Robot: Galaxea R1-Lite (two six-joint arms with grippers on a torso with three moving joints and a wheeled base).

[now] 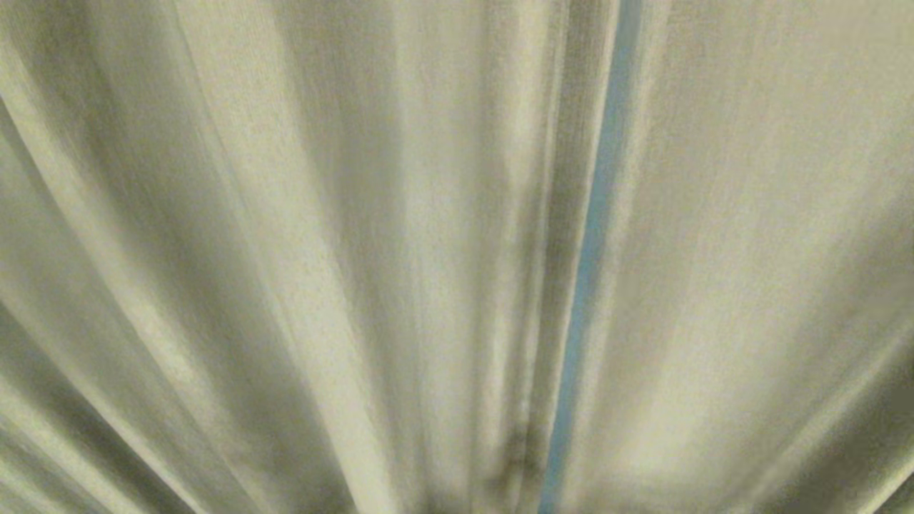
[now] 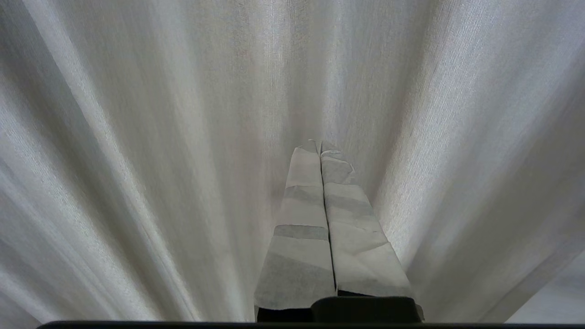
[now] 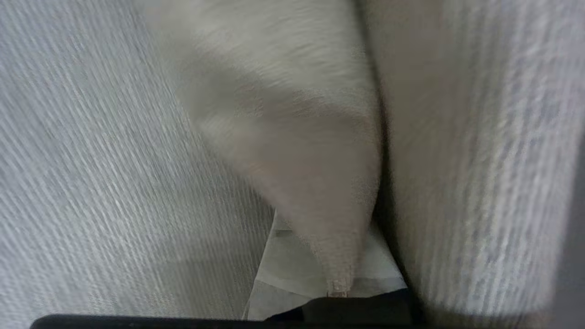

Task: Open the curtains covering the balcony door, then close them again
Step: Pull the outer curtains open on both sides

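Curtains (image 1: pixel 300 235) fill my head view from edge to edge, beige pleats hanging close before me, with one thin bluish slit (image 1: pixel 593 235) where two hemmed edges nearly meet. The balcony door itself is hidden behind the cloth. My right gripper (image 3: pixel 336 274) has its taped fingers closed on a fold of the beige fabric, which bunches into a cone between them, with a paler panel beside it. My left gripper (image 2: pixel 322 151) is pressed shut on nothing, its tips pointing at the cloth; I cannot tell whether they touch it. I judge this to be a pulling step, though whether I am opening or closing, the pictures do not settle. The next move calls for a steady sideways draw along the rail, keeping the pinch firm so the fold does not slip free.
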